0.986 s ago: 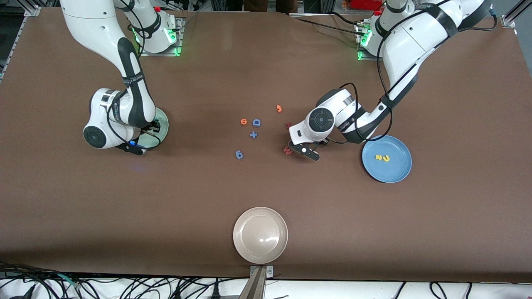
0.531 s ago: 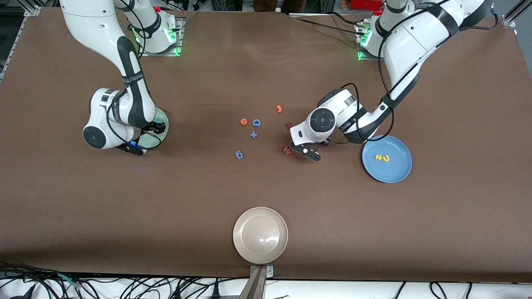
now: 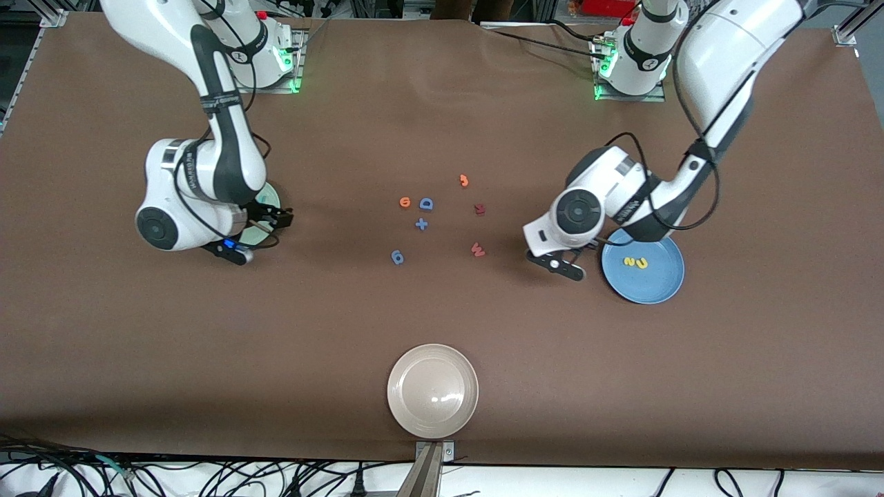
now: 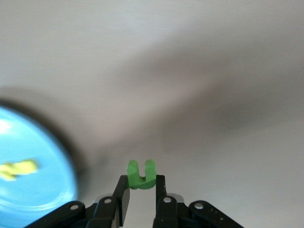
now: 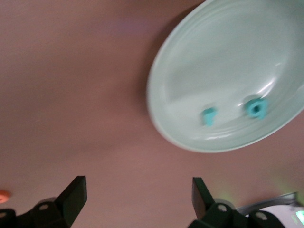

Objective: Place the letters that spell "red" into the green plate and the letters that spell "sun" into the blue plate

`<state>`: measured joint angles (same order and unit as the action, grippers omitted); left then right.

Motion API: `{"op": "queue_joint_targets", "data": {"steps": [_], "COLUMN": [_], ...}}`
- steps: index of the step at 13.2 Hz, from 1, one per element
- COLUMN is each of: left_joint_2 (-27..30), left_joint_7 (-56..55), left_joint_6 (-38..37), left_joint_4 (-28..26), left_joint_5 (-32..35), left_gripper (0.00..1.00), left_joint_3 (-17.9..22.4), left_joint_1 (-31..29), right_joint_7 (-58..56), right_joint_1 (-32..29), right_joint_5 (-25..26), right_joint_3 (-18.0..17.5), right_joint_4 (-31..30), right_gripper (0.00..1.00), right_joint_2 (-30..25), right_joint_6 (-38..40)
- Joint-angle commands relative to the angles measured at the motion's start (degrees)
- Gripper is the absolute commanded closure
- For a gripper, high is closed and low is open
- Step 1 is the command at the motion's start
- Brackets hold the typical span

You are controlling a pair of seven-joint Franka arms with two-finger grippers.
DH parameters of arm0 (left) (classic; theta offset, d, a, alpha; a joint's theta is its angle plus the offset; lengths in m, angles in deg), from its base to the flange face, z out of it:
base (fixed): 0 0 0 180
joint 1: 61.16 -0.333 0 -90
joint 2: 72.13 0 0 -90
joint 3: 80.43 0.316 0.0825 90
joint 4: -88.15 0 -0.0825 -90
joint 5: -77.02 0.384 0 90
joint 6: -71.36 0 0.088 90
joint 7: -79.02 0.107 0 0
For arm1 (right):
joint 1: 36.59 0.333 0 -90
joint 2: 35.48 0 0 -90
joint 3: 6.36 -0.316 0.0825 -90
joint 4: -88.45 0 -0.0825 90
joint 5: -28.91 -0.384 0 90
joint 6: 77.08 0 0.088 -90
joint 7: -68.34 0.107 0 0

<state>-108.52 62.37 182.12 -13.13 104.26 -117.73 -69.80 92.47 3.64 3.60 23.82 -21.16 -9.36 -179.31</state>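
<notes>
A: Where is the left gripper?

B: Over the bare table, just beside the rim of the blue plate, in the middle band of the front view toward the left arm's end; its jaws are closed on the green "n", which sticks out past the fingertips with its two legs pointing away.

A: And inside that plate?

B: The yellow "s" and the yellow "u", lying side by side and touching.

A: The right gripper?

B: Over the table at the edge of the green plate, at the right arm's end; its jaws stand wide apart with nothing between them; the teal "r" and the teal "d" lie in the plate, near each other but apart.

A: The orange "e"?

B: On the table at the centre of the front view, just beside the blue capital D; a blue plus, a blue round piece, an orange 3 and a red W lie around it; the beige plate sits at the lower middle.
</notes>
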Motion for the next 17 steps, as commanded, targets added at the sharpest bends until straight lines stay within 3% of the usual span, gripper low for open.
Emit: {"op": "queue_joint_targets", "data": {"steps": [1, 4, 9, 14, 17], "left_joint_2": [0.89, 0.80, -0.43, -2.45, -3.51], "left_joint_7": [7.39, 16.80, 18.41, 18.32, 18.32], "left_joint_6": [-0.72, -0.81, -0.63, -0.28, 1.29], "left_joint_4": [0.20, 0.20, 0.11, -0.24, 0.20], "left_joint_5": [2.20, 2.20, 5.71, 5.71, 5.89], "left_gripper": [0.88, 0.88, 0.87, 0.83, 0.83], "left_joint_3": [-0.15, -0.24, 0.82, 1.52, 1.52], "left_joint_1": [-6.10, -12.70, -14.65, -14.47, -14.30], "right_joint_7": [5.91, 14.42, 24.72, 27.37, 27.46], "right_joint_1": [5.53, 13.09, 21.72, 23.48, 24.19], "right_joint_5": [-5.35, -6.24, -8.69, -11.16, -10.99], "right_joint_3": [0.23, 0.23, -0.90, -5.83, -6.10], "right_joint_4": [1.15, 1.25, 2.12, 2.39, 2.21], "right_gripper": [0.02, 0.01, 0.01, 0.01, 0.01], "right_joint_2": [0.25, 1.13, 4.55, 8.25, 9.57], "right_joint_6": [-0.76, -7.43, -18.24, -27.39, -27.75]}}
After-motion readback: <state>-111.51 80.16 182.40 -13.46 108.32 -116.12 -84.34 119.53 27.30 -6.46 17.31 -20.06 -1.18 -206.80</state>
